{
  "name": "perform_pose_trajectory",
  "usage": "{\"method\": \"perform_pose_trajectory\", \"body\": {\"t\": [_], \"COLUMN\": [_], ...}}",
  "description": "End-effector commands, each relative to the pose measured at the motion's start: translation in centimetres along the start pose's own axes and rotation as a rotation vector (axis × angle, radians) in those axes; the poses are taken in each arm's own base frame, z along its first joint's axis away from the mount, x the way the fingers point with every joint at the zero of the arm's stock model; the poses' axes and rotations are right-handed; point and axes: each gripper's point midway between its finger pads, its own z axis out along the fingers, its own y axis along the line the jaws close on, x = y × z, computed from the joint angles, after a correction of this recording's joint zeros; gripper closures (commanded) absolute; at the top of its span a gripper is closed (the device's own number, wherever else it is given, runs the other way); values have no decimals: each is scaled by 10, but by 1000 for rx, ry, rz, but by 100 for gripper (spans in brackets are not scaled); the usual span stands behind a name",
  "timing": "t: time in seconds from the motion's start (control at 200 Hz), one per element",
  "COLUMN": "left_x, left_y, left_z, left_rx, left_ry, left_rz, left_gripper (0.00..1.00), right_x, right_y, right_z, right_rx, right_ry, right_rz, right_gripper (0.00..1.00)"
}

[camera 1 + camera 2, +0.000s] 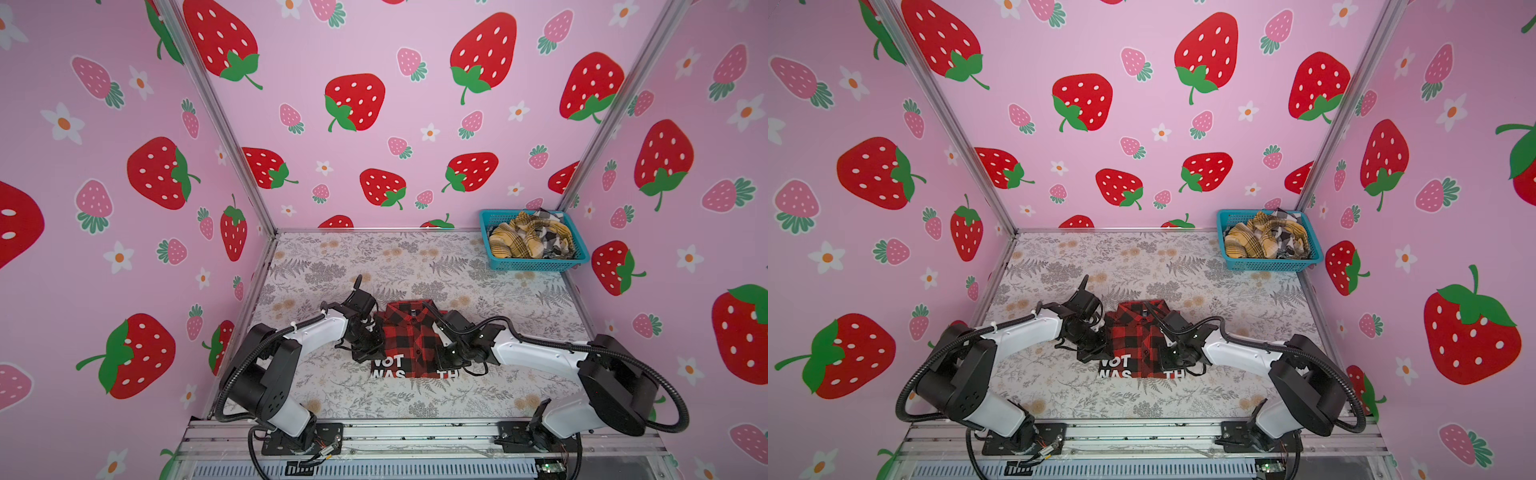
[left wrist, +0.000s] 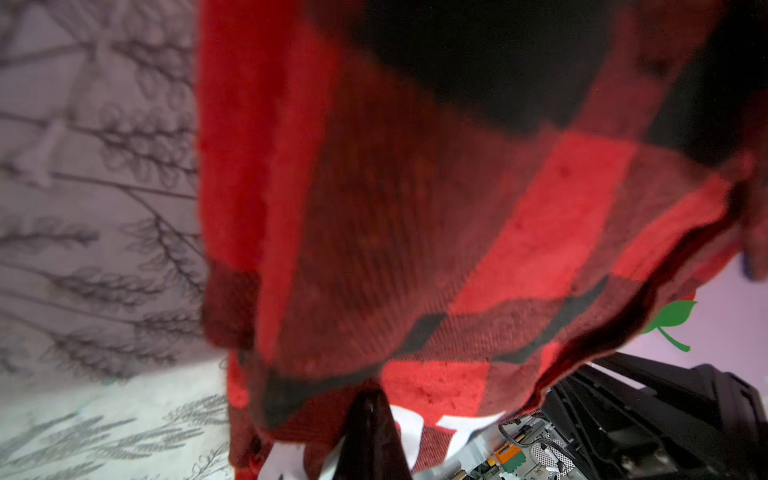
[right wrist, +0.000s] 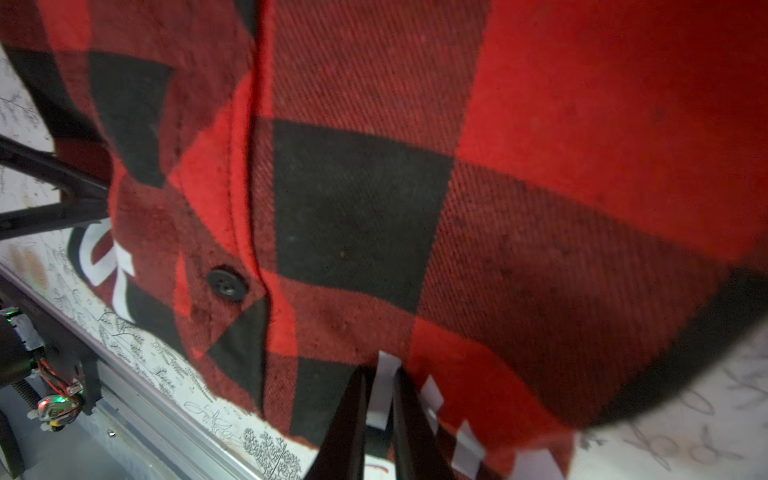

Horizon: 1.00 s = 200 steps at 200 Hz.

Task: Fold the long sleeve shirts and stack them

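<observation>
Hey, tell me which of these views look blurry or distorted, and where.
Both top views: sharp and evenly lit, with wide-angle splay of the walls; the red plaid shirt reads clearly. Left wrist view: the shirt fills the frame, soft and smeared, the printed table blurred too. Right wrist view: weave and the button are crisp, edges softer.

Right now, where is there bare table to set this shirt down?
Bare: the far table between the red shirt and the back wall, left of the basket; the near strip before the front rail. Crowded: the middle, where left gripper and right gripper clamp the shirt.
</observation>
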Motion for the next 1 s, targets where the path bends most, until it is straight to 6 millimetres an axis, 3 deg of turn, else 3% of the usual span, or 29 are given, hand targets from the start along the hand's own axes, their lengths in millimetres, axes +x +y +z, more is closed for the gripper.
{"method": "perform_pose_trajectory", "body": {"t": [0.0, 0.05, 0.095, 0.19, 0.28, 0.47, 0.62, 0.855, 0.995], "left_x": [-2, -10, -20, -46, -70, -105, -120, -130, -129], "left_y": [-9, -17, -26, -34, -41, -44, -32, -22, -20], "left_z": [-8, -24, -42, -70, -81, -66, -46, -25, -21], "left_rx": [19, 14, 14, 20, 48, 57, 35, 41, 48], "left_ry": [-9, -54, -104, -179, -205, -177, -155, -134, -126], "left_rz": [25, 52, 75, 76, 67, 47, 12, -29, -32], "left_gripper": [98, 87, 85, 86, 91, 100, 100, 100, 100], "right_x": [-13, -23, -34, -60, -84, -123, -139, -128, -120], "right_y": [11, 15, 18, 20, 15, 2, -14, -42, -56], "right_z": [-12, -23, -33, -50, -60, -57, -40, -3, 9], "right_rx": [-17, -9, -5, -5, -1, -1, 22, 67, 97], "right_ry": [-48, -74, -103, -160, -201, -236, -216, -139, -127], "right_rz": [-10, -26, -38, -49, -37, -13, 11, 45, 61], "right_gripper": [83, 82, 82, 81, 80, 80, 81, 82, 83]}}
